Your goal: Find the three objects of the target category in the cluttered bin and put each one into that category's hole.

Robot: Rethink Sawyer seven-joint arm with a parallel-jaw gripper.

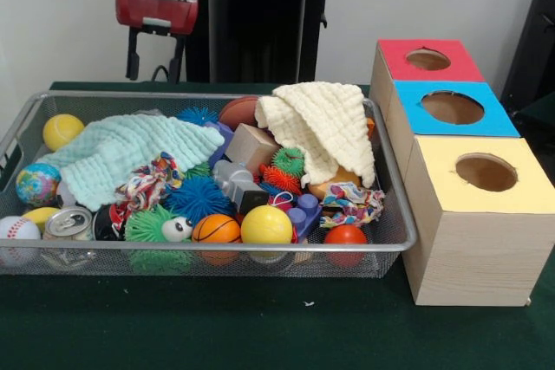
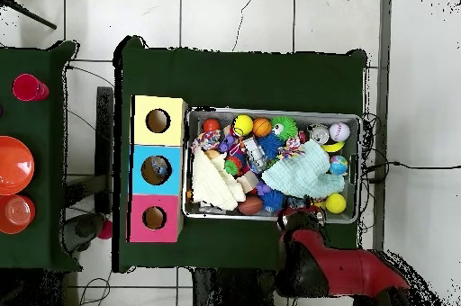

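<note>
Gripper (image 1: pixel 154 62): hanging up just inside the far rim of the bin, over toward its left end in the front view. Two dark fingers (image 1: pixel 133 56) pointing down with a clear gap between them, nothing in them.
Arm (image 2: pixel 338 266): red and black, sitting just outside the bin's edge in the overhead view.
Bin (image 1: pixel 217 253): wire mesh tray on the green table (image 1: pixel 260 327), packed full.
Cloths: a mint green cloth (image 1: pixel 121 153) spread over the left half, a cream cloth (image 1: pixel 325 123) draped over the right half up to the far rim.
Front rim, left to right: baseball (image 1: pixel 17 230), soda can (image 1: pixel 69 223), green spiky toy with an eye (image 1: pixel 156 227), mini basketball (image 1: pixel 215 230), yellow ball (image 1: pixel 266 225), small orange-red ball (image 1: pixel 345 235).
Left end: globe ball (image 1: pixel 37 184), and another yellow ball (image 1: pixel 62 130) in the far left corner.
Middle: blue spiky ball (image 1: pixel 198 197), wooden block (image 1: pixel 251 146), all jumbled together.
Boxes: three wooden ones in a row just off the bin's right end, each with a round hole on top. Yellow top (image 1: pixel 481 175) nearest, blue top (image 1: pixel 455 110) in the middle, red top (image 1: pixel 429 60) farthest.
</note>
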